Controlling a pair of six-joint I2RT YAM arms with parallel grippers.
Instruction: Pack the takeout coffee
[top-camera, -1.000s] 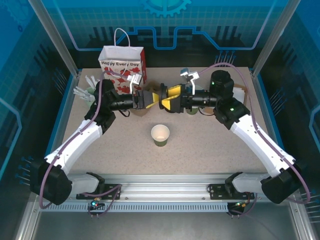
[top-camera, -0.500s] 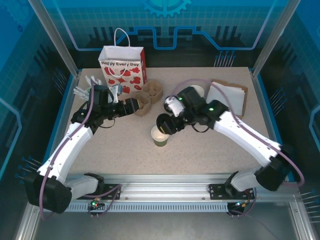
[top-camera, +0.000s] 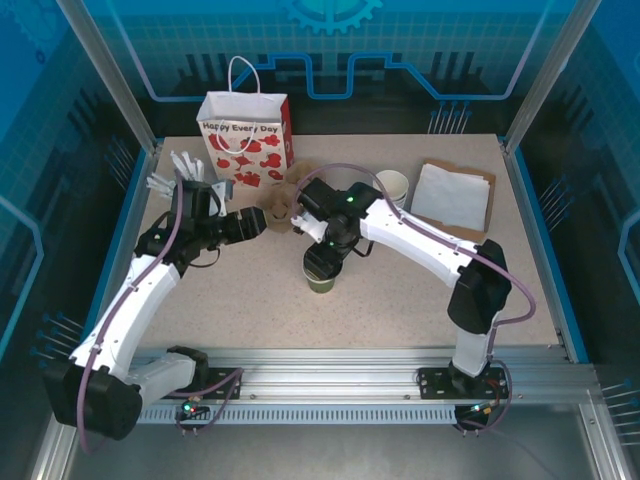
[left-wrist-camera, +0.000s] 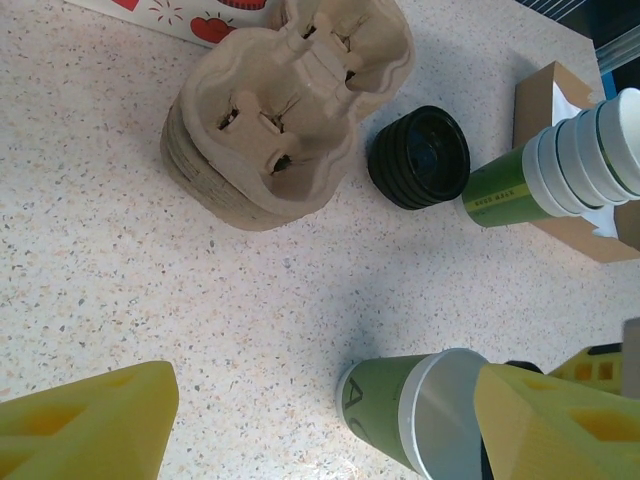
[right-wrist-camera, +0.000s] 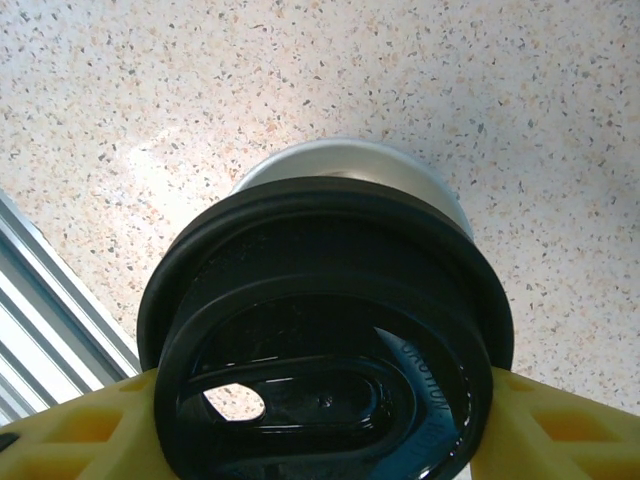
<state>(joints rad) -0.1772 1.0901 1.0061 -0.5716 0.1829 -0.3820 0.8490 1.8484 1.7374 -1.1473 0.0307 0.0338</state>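
Takeout coffee (top-camera: 321, 284): green paper cup, white inside, stood upright near the middle of the bench (top-camera: 400, 300), somewhat toward the near edge. Right gripper (right-wrist-camera: 320, 435) hung directly above it, yellow fingers (right-wrist-camera: 75, 435) clamped on either side of a black lid (right-wrist-camera: 325, 340). The lid lay over the cup's mouth; seated or not, could not tell. Left gripper (left-wrist-camera: 320, 430) was spread wide with nothing in it, high over the bench left of the cup, nearer the carriers. Stack of pulp cup carriers (left-wrist-camera: 285, 100) sat toward the far edge, beside a white gift bag (top-camera: 245, 125) printed with red hearts. Stack of black lids (left-wrist-camera: 420, 157) sat just beside the carriers. Nested green cups (left-wrist-camera: 560, 165) with white rims came next, by a brown box (left-wrist-camera: 545, 95) holding white napkins. Bench top was pale and speckled. Blue panelled walls and aluminium posts stood around it.
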